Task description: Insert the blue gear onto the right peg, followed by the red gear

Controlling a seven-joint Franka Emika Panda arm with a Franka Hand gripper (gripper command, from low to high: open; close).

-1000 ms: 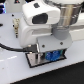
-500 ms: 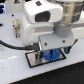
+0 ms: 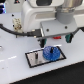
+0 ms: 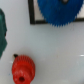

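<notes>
The blue gear [image 3: 51, 52] lies flat on the right part of the black-rimmed grey plate [image 3: 33, 60]. The right peg sticks up through it. In the wrist view the blue gear [image 4: 62, 11] juts out over the plate's black rim [image 4: 31, 15]. The red gear [image 3: 68, 37] rests on the white table behind the plate toward the exterior view's right, and also shows in the wrist view [image 4: 22, 69]. My gripper [image 3: 47, 44] hangs above the table behind the plate with its fingers apart and holds nothing. The fingers do not show in the wrist view.
A dark green part [image 3: 57, 36] lies next to the red gear, and shows in the wrist view [image 4: 2, 30] too. A black cable [image 3: 10, 29] runs across the table at the exterior view's left. The arm's white body [image 3: 47, 15] fills the back.
The gripper has risen from the plate and moved back. The blue gear lies on the plate in all frames.
</notes>
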